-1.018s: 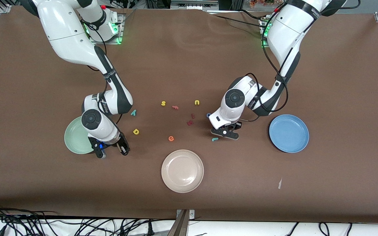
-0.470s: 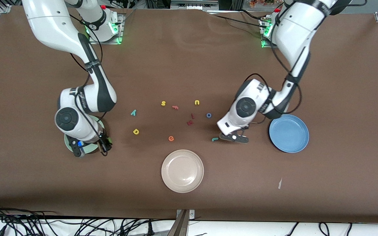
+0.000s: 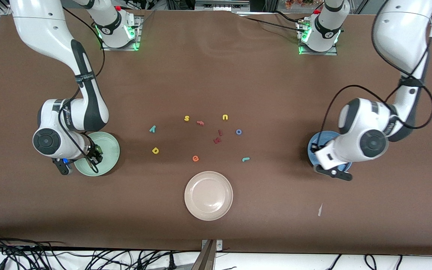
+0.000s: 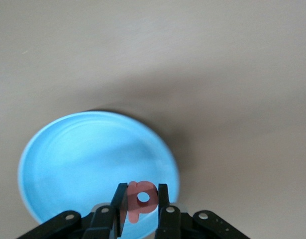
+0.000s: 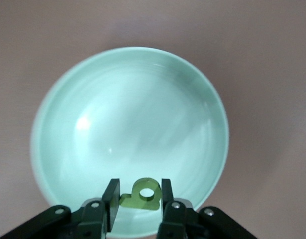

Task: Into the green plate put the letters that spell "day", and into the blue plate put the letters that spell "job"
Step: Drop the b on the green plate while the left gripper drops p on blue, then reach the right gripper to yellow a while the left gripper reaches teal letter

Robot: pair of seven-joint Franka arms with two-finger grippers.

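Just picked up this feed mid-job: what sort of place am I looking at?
Most likely a robotics lab bench. Two arms bolted to a brown-covered table, loose cables along its edge, and sorting props: small foam letters and three plastic plates, green, beige, blue.

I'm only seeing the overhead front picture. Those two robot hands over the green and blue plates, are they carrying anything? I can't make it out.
Observer: Yes. The left gripper is shut on the pink-red "b", over the blue plate.
Operator: And the one at the green plate?
Observer: The right gripper has the dark green "d" between its fingers, over the green plate.
Operator: Anything already lying in the plates?
Observer: No, both wrist views show no letters lying in them.
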